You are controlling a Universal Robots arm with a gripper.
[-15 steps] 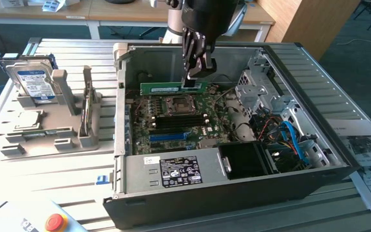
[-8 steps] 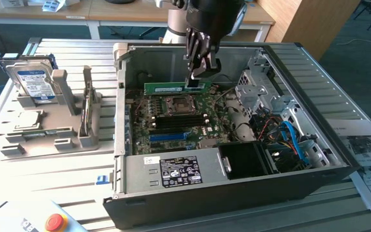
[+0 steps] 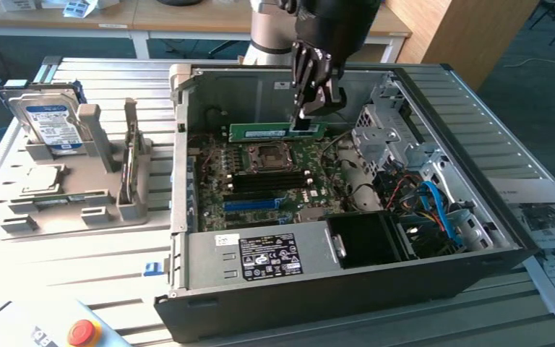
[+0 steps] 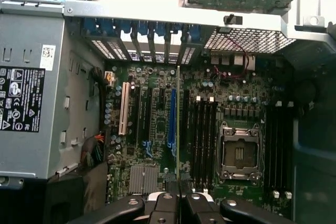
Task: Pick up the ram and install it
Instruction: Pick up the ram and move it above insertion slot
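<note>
Between the jaws, which are closed tight on it, sits the ram point(image 3: 269, 131). It is a thin green stick held on edge with its length level, and it is gripped nearer one end than the middle. Directly beneath the jaws lies the motherboard point(image 3: 306, 189), and the stick hangs clear above it, not seated.

From the wrist view, the stick's narrow edge runs out from the jaws between a blue slot point(image 4: 171, 121) and the row of black memory slots point(image 4: 202, 135), just beside them. Past those slots, on the same side of the jaws, sits the processor socket point(image 4: 239, 153). On the other side come a white slot point(image 4: 124, 111) and then the grey power supply point(image 4: 31, 98).

Around all this stands the open computer case point(image 3: 355, 289). Outside it, well apart from the jaws, a grey holder point(image 3: 84, 202) on the slatted surface point(image 3: 95, 253) carries a hard drive point(image 3: 51, 123) standing upright and a square silver processor chip point(image 3: 41, 179) lying flat. Farthest from the jaws are a red button point(image 3: 83, 331) at one corner and printed papers point(image 3: 548, 224) beyond the opposite side of the case.
</note>
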